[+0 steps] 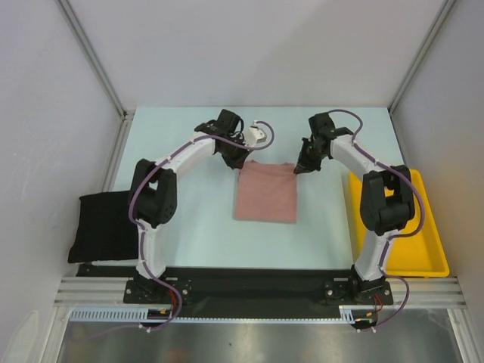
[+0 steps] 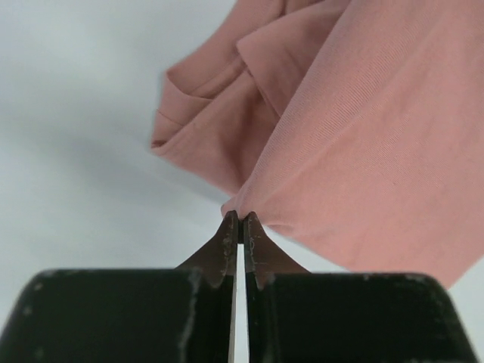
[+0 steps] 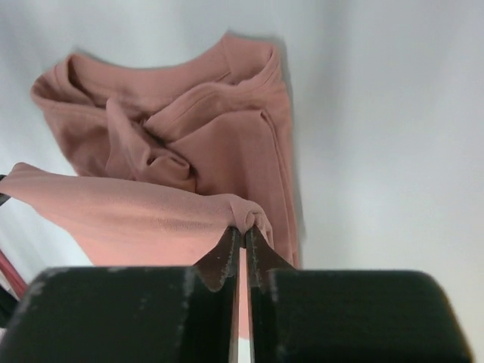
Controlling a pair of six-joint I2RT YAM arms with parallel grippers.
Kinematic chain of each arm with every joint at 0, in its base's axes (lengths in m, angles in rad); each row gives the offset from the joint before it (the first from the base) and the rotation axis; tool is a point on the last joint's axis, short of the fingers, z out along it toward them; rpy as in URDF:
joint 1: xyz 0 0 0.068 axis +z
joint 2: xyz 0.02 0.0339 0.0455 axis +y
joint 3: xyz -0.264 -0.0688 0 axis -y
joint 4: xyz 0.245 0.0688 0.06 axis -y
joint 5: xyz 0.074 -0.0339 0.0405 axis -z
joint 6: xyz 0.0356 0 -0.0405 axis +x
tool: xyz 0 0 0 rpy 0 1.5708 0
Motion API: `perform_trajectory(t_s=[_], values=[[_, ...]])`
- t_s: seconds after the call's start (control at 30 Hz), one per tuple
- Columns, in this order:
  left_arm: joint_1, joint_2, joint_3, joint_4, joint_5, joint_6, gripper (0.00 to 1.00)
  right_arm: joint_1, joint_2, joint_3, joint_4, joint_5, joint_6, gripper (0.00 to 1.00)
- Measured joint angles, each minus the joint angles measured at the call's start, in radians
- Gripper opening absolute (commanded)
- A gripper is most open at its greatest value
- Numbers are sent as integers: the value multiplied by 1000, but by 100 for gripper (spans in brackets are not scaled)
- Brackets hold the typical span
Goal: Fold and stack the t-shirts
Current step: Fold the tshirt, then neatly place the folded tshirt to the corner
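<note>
Top external view: pink t-shirt [image 1: 265, 198] lies mid-table; left gripper [image 2: 240, 221] and right gripper [image 3: 243, 231] each pinch its far edge; mid-fold, I judge; next, let go of that edge at the far side; black t-shirt [image 1: 102, 227] lies left

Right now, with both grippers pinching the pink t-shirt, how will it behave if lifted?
Probably floppy: the pink t-shirt sags and bunches between the left gripper and right gripper. Likely light, since tip pinches raise its edge. It might slip free; each pinch holds only a small fold.
</note>
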Motion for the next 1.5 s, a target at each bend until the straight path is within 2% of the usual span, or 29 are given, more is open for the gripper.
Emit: perform_trajectory(t_s=[0.07,0.1,0.2,0.3,0.4,0.47,0.5,0.6,0.67,0.73,0.83,1.03,1.33,1.37,1.43,1.47,1.5], values=[[0,29,24,11,-22,-23,18,-3,35,16,17,0,7,24],[2,43,36,18,-36,-32,32,-5,54,26,30,1,12,37],[14,83,62,49,-91,-76,52,-14,114,68,56,19,23,44],[38,116,99,52,-124,-137,55,-27,169,121,69,40,27,45],[73,117,117,53,-131,-220,60,-35,180,136,77,64,25,53],[100,62,46,95,-125,-291,67,-39,149,104,88,84,23,57],[109,23,-9,125,-114,-321,73,-39,116,64,104,90,21,61],[133,-159,-249,208,-79,-419,85,-32,-24,-85,122,99,18,62],[124,-243,-355,246,-34,-479,90,-21,-115,-170,133,101,21,63],[105,-266,-401,286,3,-533,96,-9,-177,-235,145,99,27,63],[85,-247,-451,356,49,-607,97,7,-220,-316,167,98,36,62],[80,-146,-460,413,71,-697,87,14,-248,-430,185,98,64,62],[77,-26,-405,503,150,-809,58,14,-336,-452,183,118,75,62],[77,-19,-404,513,165,-819,54,14,-342,-452,183,122,75,62],[75,-5,-404,528,190,-841,36,12,-355,-452,179,129,75,62],[74,0,-404,531,198,-850,21,11,-363,-454,179,133,75,62],[73,9,-404,533,205,-861,15,10,-370,-457,178,135,75,62]])
